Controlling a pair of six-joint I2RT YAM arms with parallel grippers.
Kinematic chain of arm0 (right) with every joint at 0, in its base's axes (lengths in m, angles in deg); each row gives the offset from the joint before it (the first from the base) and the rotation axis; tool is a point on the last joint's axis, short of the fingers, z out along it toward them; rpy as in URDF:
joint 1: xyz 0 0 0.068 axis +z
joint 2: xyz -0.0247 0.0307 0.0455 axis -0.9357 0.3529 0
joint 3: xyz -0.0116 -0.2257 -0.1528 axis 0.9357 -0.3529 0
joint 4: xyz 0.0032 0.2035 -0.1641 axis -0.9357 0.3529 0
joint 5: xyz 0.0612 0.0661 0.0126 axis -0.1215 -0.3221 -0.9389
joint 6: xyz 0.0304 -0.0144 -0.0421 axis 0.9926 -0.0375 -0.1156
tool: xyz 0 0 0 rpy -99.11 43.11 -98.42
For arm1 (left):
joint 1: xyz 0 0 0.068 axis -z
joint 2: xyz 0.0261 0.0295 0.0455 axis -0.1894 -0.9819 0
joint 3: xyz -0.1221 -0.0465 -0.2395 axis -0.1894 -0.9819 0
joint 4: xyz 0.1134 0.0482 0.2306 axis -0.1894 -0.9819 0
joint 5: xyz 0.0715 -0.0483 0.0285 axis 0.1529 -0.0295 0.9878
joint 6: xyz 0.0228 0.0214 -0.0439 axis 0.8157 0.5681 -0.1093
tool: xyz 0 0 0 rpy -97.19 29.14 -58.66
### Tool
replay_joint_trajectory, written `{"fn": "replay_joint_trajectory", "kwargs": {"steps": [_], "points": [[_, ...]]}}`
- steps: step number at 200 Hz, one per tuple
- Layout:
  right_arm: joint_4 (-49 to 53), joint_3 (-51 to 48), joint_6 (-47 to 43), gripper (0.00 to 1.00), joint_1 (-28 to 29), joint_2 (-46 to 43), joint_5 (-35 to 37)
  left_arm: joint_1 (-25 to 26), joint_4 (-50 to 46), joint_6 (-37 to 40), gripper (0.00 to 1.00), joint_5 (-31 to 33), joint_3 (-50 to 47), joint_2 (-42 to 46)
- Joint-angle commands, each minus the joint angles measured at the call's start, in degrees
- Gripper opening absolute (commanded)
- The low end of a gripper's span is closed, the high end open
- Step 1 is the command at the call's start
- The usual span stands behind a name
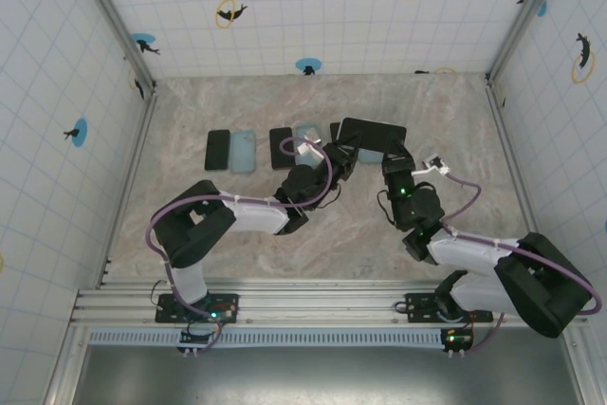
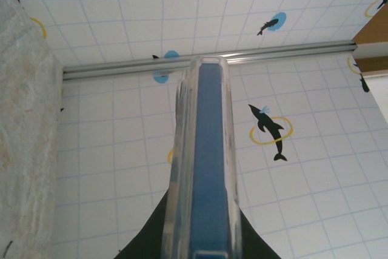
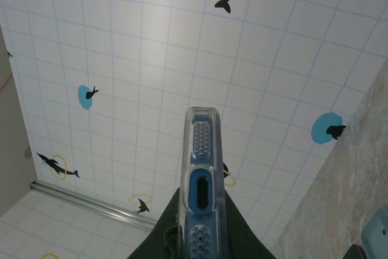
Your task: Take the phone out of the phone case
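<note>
Nearest you, your left claw and right claw meet over the middle of the table. Each is clamped tight on the clear phone case, one from either side. The blue phone sits inside it, held above the table. The right wrist view looks at its port end. Left of it, lying flat in a row, are a black handset, a pale blue cover and a second black handset. Beyond stands the tiled wall.
</note>
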Motion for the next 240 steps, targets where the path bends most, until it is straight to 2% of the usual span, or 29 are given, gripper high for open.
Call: {"fn": "replay_joint_trajectory", "kwargs": {"steps": [1,11,15,23,35,45,68,83,112,140,194,216,240], "points": [[0.86,-0.65,-3.39,0.0,0.54,-0.79,0.89,0.6,6.24,0.04,0.04,-0.48,1.76,0.81],[2.5,-0.73,-3.77,0.0,0.42,-1.49,0.6,0.53,6.23,-0.02,0.0,-0.63,1.24,1.16],[2.9,-0.75,-4.0,0.03,0.45,-1.67,0.34,0.45,6.18,0.04,0.0,-0.69,1.03,1.33],[3.34,-0.76,-4.81,0.17,0.14,-1.96,-0.77,0.26,6.01,0.14,0.0,-1.1,0.67,1.56],[3.77,-0.99,-5.8,0.45,-0.86,-2.52,-3.55,-0.45,5.65,0.15,0.0,-2.54,0.2,1.96],[4.96,-1.11,-6.69,0.58,-1.87,-3.41,-5.86,-1.25,5.15,0.18,0.0,-3.91,-0.38,2.41],[14.04,-0.45,-9.16,0.7,-5.0,-6.86,-11.11,-3.85,-1.03,2.52,0.0,-9.11,-0.8,4.49],[18.84,0.11,-10.86,0.7,-8.16,-8.56,-16.73,-6.35,-3.07,3.76,0.0,-13.49,-0.73,5.23],[21.57,-0.02,-11.38,0.69,-16.26,-9.68,-34.59,-11.32,-7.86,6.05,0.0,-23.8,1.13,6.11],[19.98,0.04,-10.4,0.68,-22.2,-9.44,-48.34,-14.1,-8.82,7.99,0.0,-24.8,-0.49,8.64],[6.92,0.1,0.02,0.66,-22.4,-4.01,-56.51,-16.64,-7.29,8.42,0.0,-28.18,0.75,8.53],[3.53,0.93,3.6,0.6,-21.56,-0.81,-59.89,-16.89,-8.43,9.12,0.0,-29.12,1.71,8.6],[2.03,1.48,4.78,0.49,-20.27,1.06,-60.19,-16.98,-8.48,9.24,0.0,-29.3,1.57,8.73]]}}
